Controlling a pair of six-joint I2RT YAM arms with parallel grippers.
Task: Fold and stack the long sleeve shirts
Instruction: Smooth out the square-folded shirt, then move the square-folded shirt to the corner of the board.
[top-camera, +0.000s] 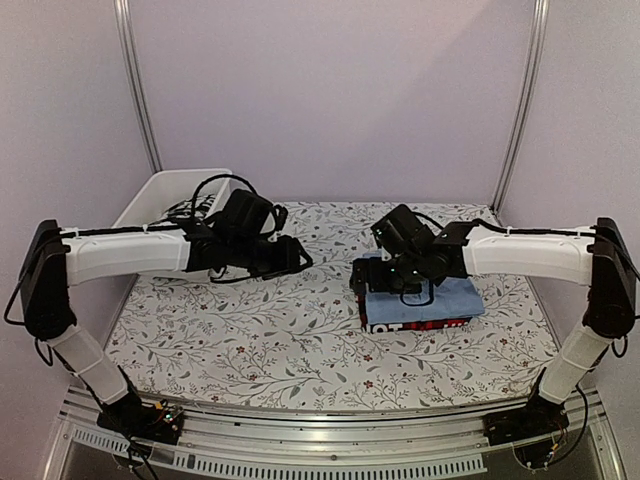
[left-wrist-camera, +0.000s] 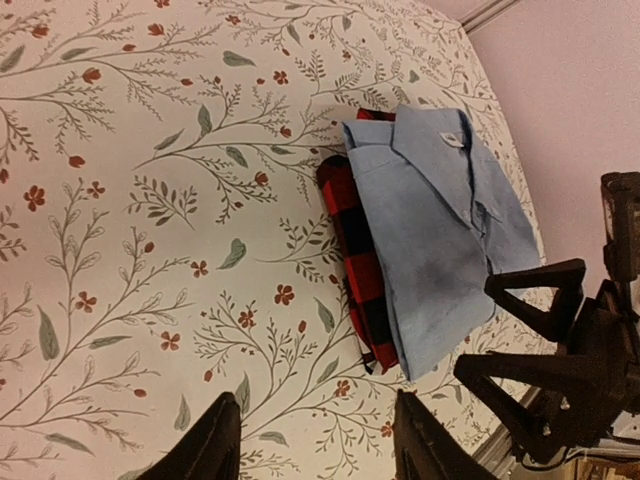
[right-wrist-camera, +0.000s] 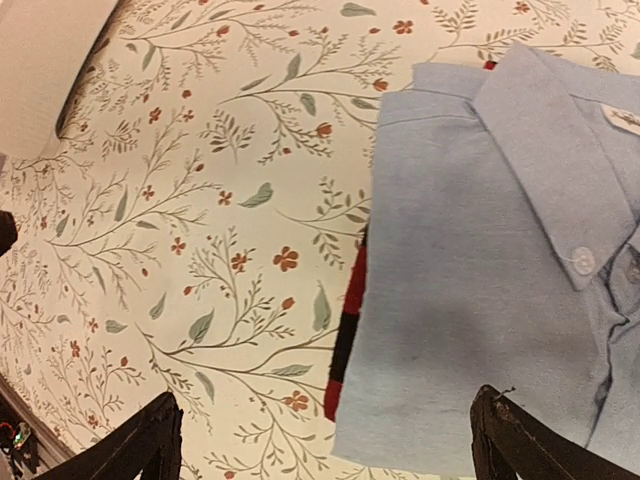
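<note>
Item: folded plain light-blue cloth button-up shirt (left-wrist-camera: 440, 240), squared atop folded red-and-black plaid shirt (left-wrist-camera: 355, 260), right of centre in top view. Right gripper (right-wrist-camera: 330, 445) overhead, fingers spread wide, empty. Left gripper (left-wrist-camera: 315, 450) fingers parted, empty. Handling: lift straight up, clear of collar.

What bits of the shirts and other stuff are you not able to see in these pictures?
- The plaid shirt lies mostly under the blue shirt in every view; only its edges show.
- Top view: the right arm covers the back of the blue shirt.
- Right wrist view: the picture's right edge cuts off the blue shirt.
- Top view: the left arm partly hides the inside of the white bin.
- Top view: the white marks on the plaid shirt are too small to read.
</note>
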